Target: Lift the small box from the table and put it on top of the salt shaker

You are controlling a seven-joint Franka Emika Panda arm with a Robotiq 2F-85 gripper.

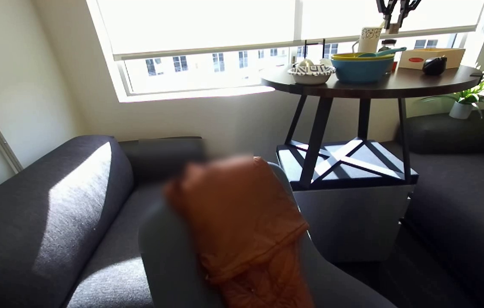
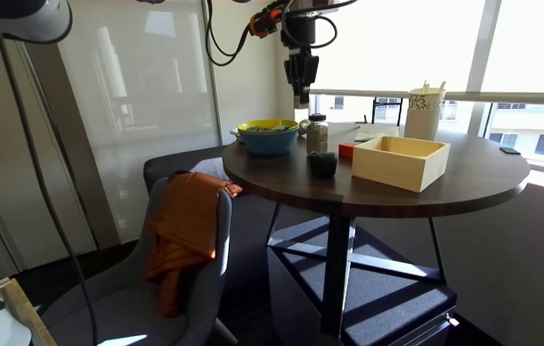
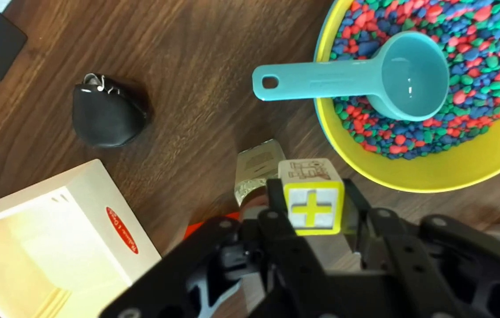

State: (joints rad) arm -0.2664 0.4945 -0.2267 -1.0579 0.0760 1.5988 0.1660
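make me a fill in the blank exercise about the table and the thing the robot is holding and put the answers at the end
The plus sign on the toy block held in the jaws is ____.
The measuring scoop has its cup in the yellow bowl and its ____ sticking out past the rim.
The open-topped box carries a ____ oval label.
The salt shaker stands ____ on the table, not lying on its side.

Missing words: yellow; handle; red; upright.

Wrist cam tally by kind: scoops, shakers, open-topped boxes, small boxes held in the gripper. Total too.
Scoop: 1
Salt shaker, partly hidden: 1
Open-topped box: 1
Small box, held: 1
Total: 4
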